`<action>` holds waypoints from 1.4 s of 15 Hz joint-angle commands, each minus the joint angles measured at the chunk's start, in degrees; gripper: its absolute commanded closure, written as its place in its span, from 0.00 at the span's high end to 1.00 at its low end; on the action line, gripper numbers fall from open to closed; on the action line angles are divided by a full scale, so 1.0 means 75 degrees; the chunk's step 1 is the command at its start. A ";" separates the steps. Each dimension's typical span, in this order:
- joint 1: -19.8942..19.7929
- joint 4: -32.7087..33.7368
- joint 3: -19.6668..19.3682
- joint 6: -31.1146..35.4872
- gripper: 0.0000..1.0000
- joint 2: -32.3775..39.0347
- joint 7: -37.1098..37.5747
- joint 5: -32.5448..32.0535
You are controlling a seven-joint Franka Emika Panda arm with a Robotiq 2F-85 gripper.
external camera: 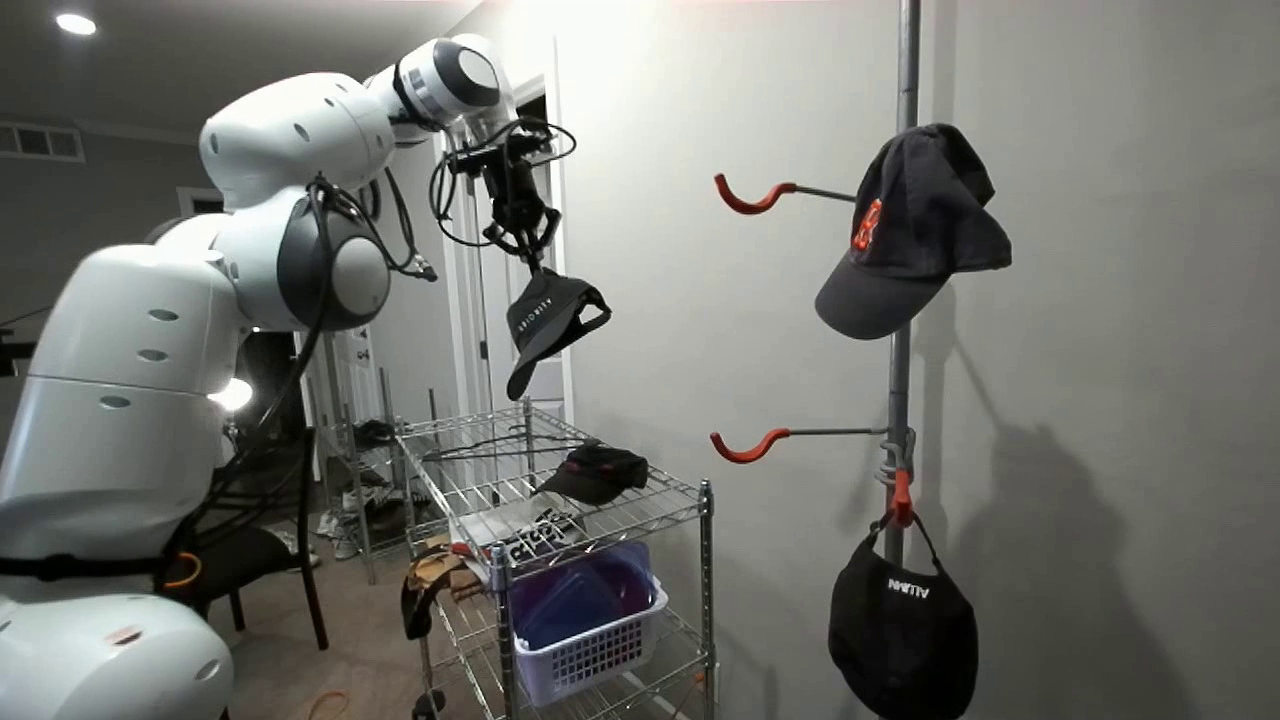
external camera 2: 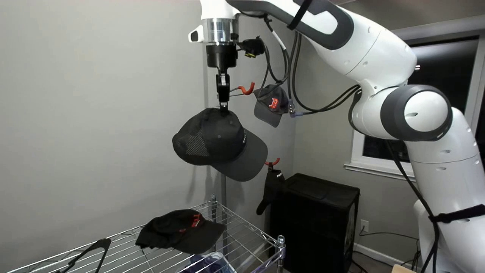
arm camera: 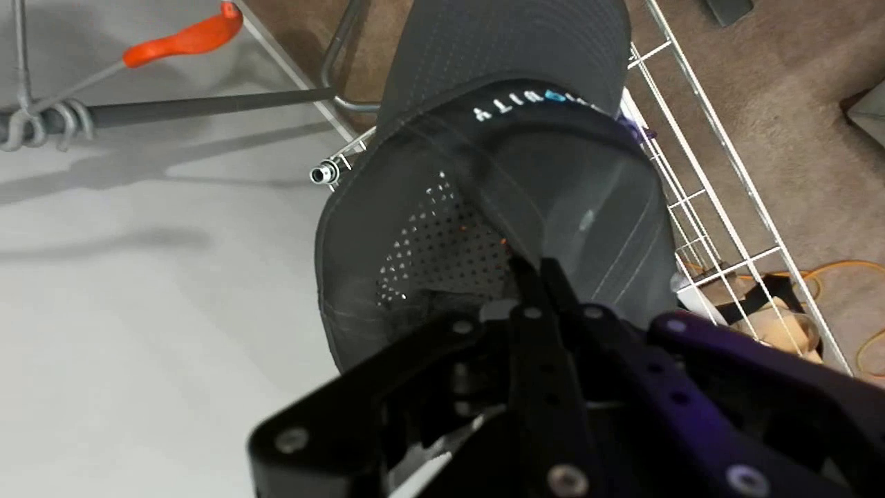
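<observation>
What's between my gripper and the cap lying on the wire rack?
The held cap: in both exterior views it hangs from the gripper, above the red-logo cap on the wire rack, with a gap below it.

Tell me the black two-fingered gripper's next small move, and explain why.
Probably ease the black two-fingered gripper, unopened, toward the bare upper curved red hook: the dark grey perforated fabric cap is pinched by its crown and hangs clear above the silver wire shelf, and that hook carries nothing.
</observation>
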 commanded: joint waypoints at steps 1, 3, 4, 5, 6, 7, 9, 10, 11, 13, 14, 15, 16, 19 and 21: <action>-0.0319 -0.0977 -0.0208 0.0185 0.02 -0.0804 0.0152 -0.0113; -0.0444 -0.1477 -0.0363 0.0298 0.02 -0.1123 0.0282 -0.0167; -0.0487 -0.1836 -0.0436 0.0326 0.02 -0.1294 0.0422 -0.0199; -0.0552 -0.2188 -0.0495 0.0378 0.02 -0.1472 0.0480 -0.0168; -0.0571 -0.2510 -0.0553 0.0417 0.02 -0.1612 0.0588 -0.0204; -0.0578 -0.2833 -0.0592 0.0484 0.02 -0.1736 0.0703 -0.0263; -0.0601 -0.3496 -0.0686 0.0710 0.02 -0.2026 0.0980 -0.0348; -0.0605 -0.3834 -0.0718 0.0842 0.02 -0.2197 0.1104 -0.0387; -0.0605 -0.4177 -0.0750 0.0959 0.02 -0.2367 0.1251 -0.0438; -0.0625 -0.4876 -0.0806 0.1123 0.02 -0.2770 0.1506 -0.0507; -0.0655 -0.5215 -0.0846 0.1179 0.02 -0.2982 0.1635 -0.0458; -0.0669 -0.5570 -0.0888 0.1249 0.02 -0.3203 0.1762 -0.0423; -0.0687 -0.5913 -0.0944 0.1348 0.02 -0.3429 0.1918 -0.0399; -0.0741 -0.7004 -0.1218 0.1906 0.02 -0.4103 0.2401 -0.0163; -0.1438 -0.7733 -0.0826 0.2591 0.02 -0.4479 0.2518 0.0117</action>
